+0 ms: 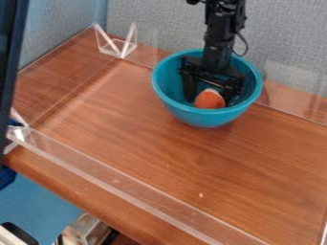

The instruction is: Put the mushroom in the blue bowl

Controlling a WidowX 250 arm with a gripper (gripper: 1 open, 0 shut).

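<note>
While nothing stands on the left half of the wooden tabletop (115,115), a clear acrylic rail (76,158) runs along its near edge and a small clear acrylic stand (118,42) sits at the far left corner, just in front of the pale blue-grey wall (76,14). A dark upright edge of something unidentifiable crosses the extreme left of the view.

Moving right, the blue bowl (192,110) sits upright on the far right part of the table, well apart from the stand. Inside it lies the mushroom (207,98), its orange-brown cap showing toward the near side of the bowl's floor; the stem is too small to make out.

Above it the black gripper (211,84) reaches straight down into the bowl from the arm at the top of the view. Its jaws stand spread wide on either side of the mushroom and appear to hold nothing; whether a finger touches the cap cannot be told.

Judging from this, the main work looks done: the mushroom is in the bowl and let go. What seems left is only for the arm to lift clear without catching the rim or nudging the bowl.

At the far right, another clear acrylic panel (296,96) borders the table.
</note>
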